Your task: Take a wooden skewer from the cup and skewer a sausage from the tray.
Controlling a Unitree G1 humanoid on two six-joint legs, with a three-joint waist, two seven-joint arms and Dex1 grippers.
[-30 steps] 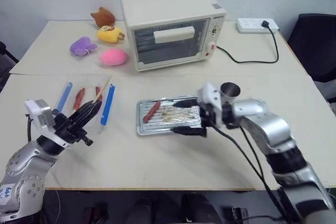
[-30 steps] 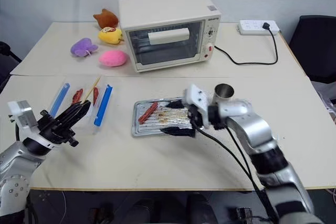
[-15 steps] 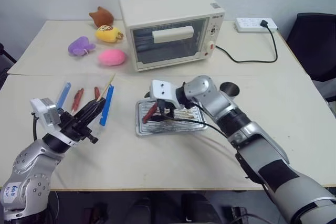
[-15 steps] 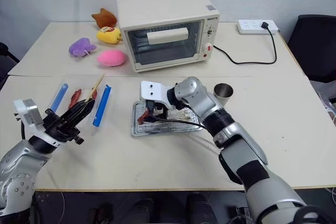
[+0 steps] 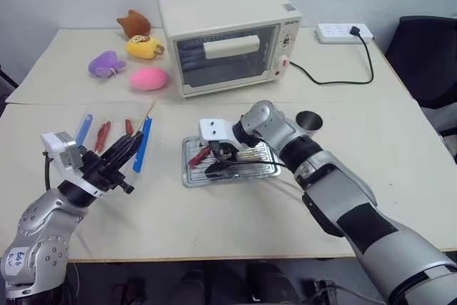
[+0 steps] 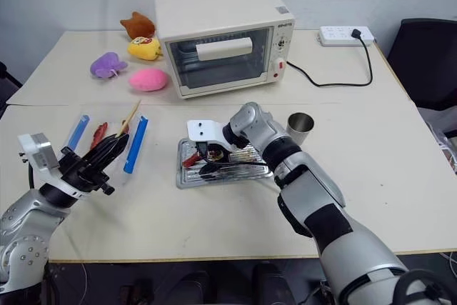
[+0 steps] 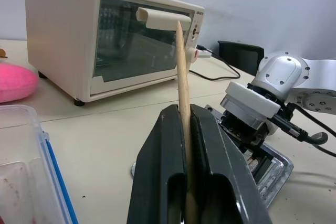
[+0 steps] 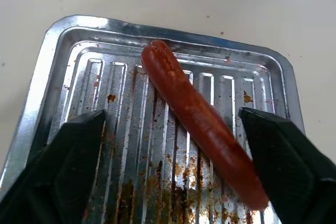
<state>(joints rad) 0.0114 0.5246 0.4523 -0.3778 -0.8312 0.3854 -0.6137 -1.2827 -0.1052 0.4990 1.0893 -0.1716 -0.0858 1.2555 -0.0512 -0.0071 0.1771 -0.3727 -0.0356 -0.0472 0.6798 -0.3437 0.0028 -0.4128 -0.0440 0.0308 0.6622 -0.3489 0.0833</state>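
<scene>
glossy sausage (image 8: 202, 121) on ridged tray (image 8: 79, 61)

What we cannot make out

From the head we see the right gripper (image 5: 216, 158) covering much of the tray (image 5: 187, 176), and the sausage (image 5: 199, 156) shows just one end beside it. In the right wrist view the tray's near rim runs off the picture. The skewer (image 7: 184, 87) vanishes between the left gripper's (image 7: 186, 124) fingers, its lower end hidden. We cannot tell what lies in the clear box (image 7: 21, 182), cut by the edge.
</scene>
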